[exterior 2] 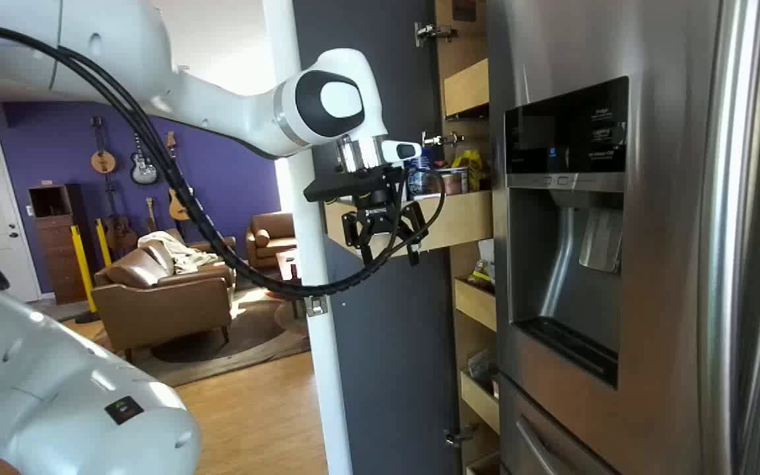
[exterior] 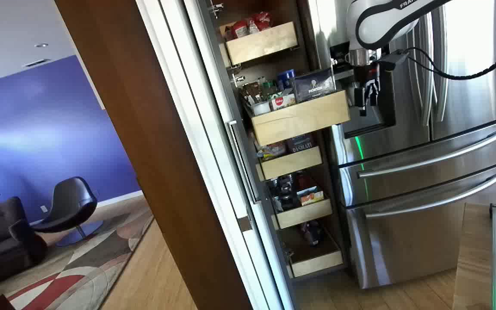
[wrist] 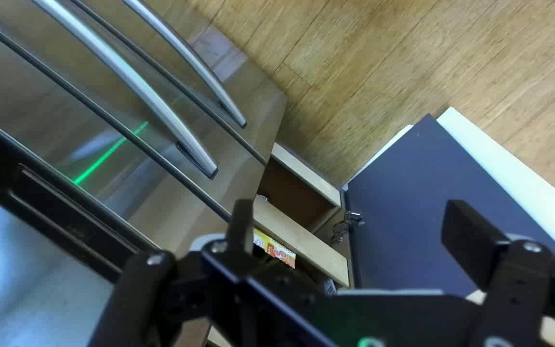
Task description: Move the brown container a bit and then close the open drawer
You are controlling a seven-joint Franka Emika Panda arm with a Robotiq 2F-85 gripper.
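Note:
The open drawer point(exterior: 302, 118) is a pale wood box pulled out farther than the drawers above and below it; it also shows in an exterior view point(exterior 2: 456, 221) behind my gripper. It holds a dark Morton box point(exterior: 315, 85), a blue container point(exterior: 286, 79) and small packages. A brownish round container point(exterior 2: 454, 179) stands in it, partly hidden by a cable; I cannot tell if it is the brown container. My gripper point(exterior: 368, 103) is open and empty, pointing down in front of the drawer point(exterior 2: 390, 254). In the wrist view its fingers point(wrist: 350, 224) are wide apart with nothing between them.
The stainless fridge point(exterior: 403, 142) with its dispenser recess point(exterior 2: 565, 264) stands beside the pantry. The dark pantry door point(exterior 2: 393, 356) stands open on the opposite side. Lower drawers point(exterior: 291, 163) sit farther in. A black cable point(exterior 2: 274, 287) loops from the arm to the gripper.

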